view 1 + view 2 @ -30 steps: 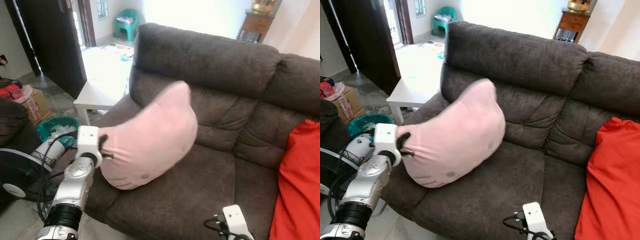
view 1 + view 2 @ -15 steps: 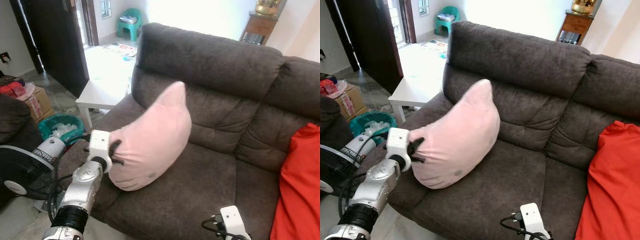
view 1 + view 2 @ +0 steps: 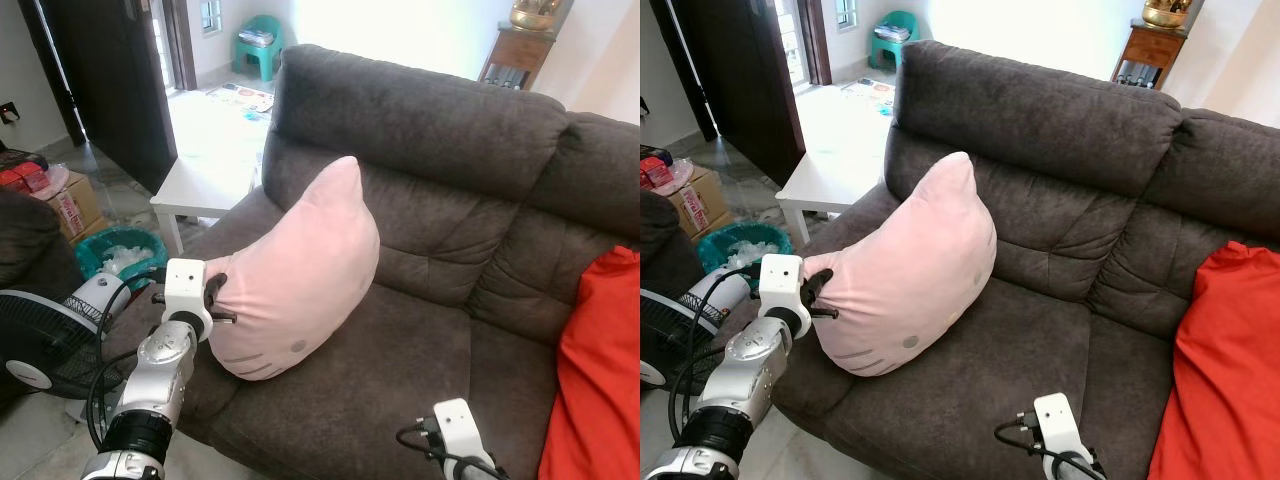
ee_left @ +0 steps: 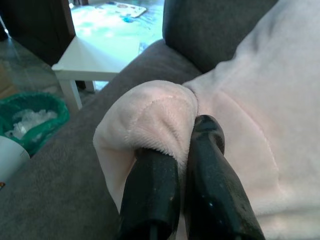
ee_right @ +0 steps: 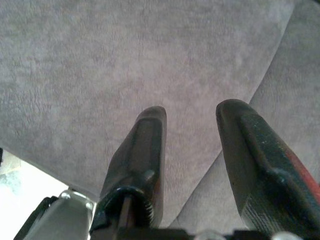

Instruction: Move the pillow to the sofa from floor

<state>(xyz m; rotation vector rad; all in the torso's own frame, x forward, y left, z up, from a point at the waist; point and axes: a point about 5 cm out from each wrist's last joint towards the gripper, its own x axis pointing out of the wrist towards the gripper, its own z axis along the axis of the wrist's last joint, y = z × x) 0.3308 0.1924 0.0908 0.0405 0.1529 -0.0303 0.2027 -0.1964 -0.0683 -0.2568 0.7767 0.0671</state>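
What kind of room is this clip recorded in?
Most likely a home living room: a big dark sofa, a white side table beside it, and a standing fan on the tiled floor.

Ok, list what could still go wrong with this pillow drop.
1. The left claw pinches only a corner of the pink pillow; pulling away shut could drag it off.
2. The pillow rests at the sofa's left end near the armrest, leaning; once released it might tip toward the fan and the green bin.
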